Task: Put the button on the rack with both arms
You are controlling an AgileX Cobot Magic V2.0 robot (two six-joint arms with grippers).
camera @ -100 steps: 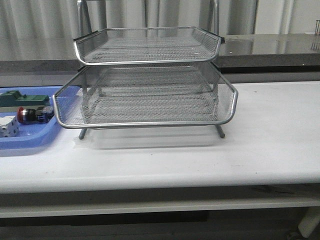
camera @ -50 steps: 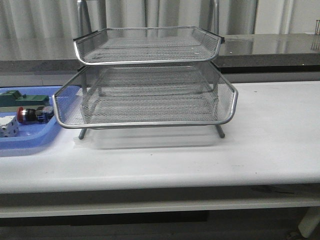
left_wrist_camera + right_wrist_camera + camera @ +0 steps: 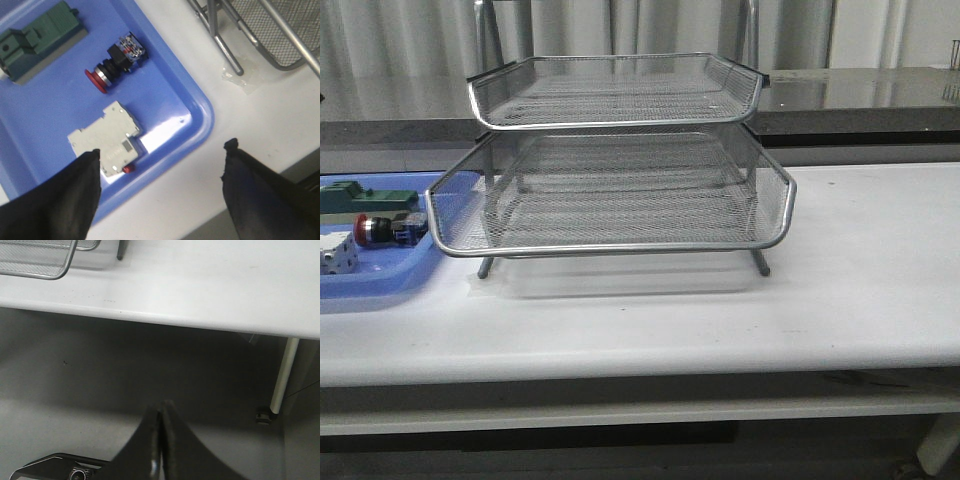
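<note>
The flat blue plastic tray (image 3: 192,107) left of the silver mesh rack (image 3: 610,190) holds the red-headed button (image 3: 114,61), a green block (image 3: 37,40) and a white breaker (image 3: 107,140). Left gripper (image 3: 160,185) spread wide above it; right gripper (image 3: 161,440) closed, empty.

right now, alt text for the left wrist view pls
Open left gripper hovers over a blue tray holding the red-headed button, a green block and a white breaker; the rack stands beside it.

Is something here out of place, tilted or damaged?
Nothing stands out. The button lies on its side in the blue tray, beside a green block and a white breaker. The rack stands level.
</note>
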